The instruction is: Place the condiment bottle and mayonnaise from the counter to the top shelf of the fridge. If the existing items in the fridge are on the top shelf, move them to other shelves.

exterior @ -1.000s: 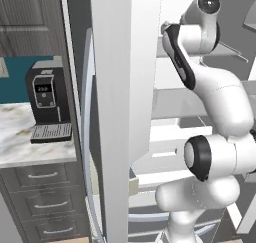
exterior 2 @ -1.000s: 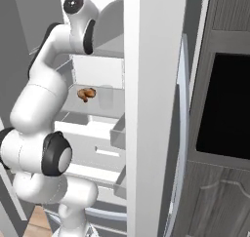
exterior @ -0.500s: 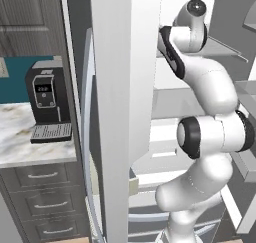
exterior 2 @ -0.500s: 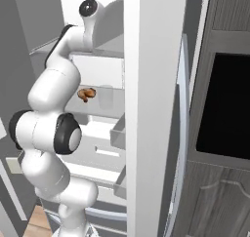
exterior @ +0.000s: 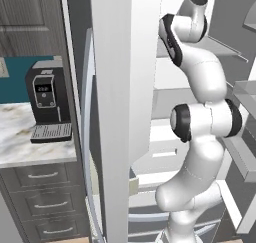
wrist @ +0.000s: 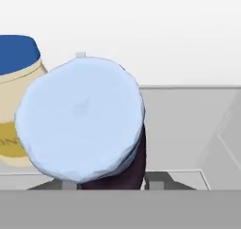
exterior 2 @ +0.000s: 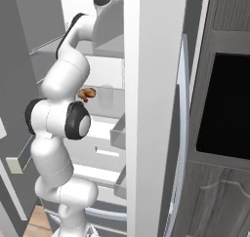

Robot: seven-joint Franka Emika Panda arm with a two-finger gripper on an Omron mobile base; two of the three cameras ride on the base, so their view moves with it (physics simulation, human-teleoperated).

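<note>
The condiment bottle looms close in the hand view, pale blue cap toward the camera and dark body below it. My gripper is shut on it, its fingers showing on either side of the bottle. The mayonnaise, a pale yellow jar with a blue lid, stands just left of the bottle on the grey top shelf. My arm reaches high into the open fridge. An orange-brown lump, the existing item, lies on a lower shelf beside my arm.
The fridge's long white door stands open between my arm and the marbled counter. A black coffee machine stands on that counter. Door bins jut out on the right. A dark oven panel flanks the fridge.
My arm has stretched upward, lifting the hand higher into the fridge. The grip is the same as before.
</note>
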